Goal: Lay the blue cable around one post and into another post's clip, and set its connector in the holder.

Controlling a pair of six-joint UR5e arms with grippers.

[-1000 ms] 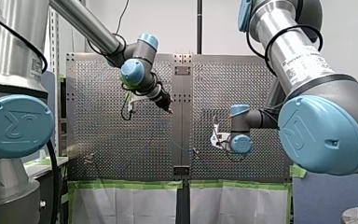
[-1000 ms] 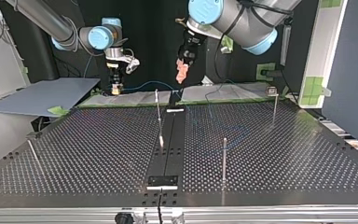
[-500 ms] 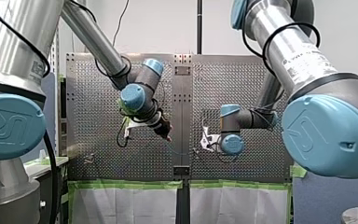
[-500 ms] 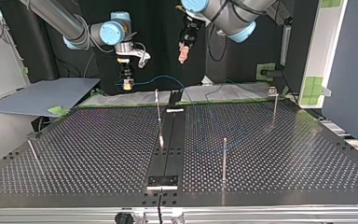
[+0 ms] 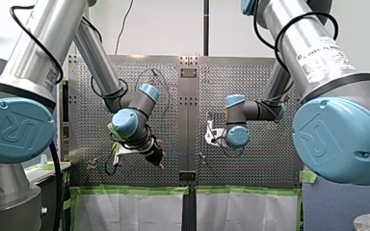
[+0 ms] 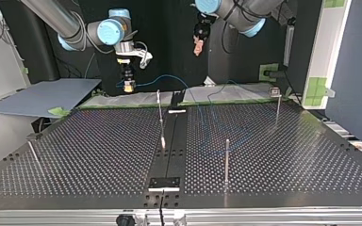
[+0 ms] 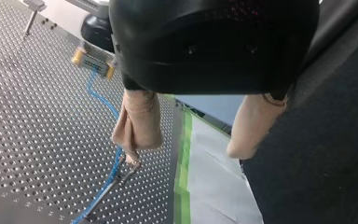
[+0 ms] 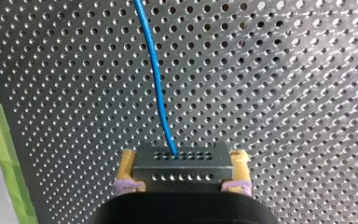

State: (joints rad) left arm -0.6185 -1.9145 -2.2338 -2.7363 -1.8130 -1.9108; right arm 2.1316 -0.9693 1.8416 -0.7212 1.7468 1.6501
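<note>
Right gripper [image 8: 182,171]: clamped on connector [image 8: 182,161]
Blue cable [image 8: 155,79]: runs straight ahead of it
Left gripper [image 7: 186,151]: open (empty), cable below it

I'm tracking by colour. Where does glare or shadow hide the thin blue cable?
Right wrist view: thin blue cable and grey connector clear against the bright perforated metal table; left wrist view: clear; top view: cable faint among table reflections; front view: hardly traceable.
</note>
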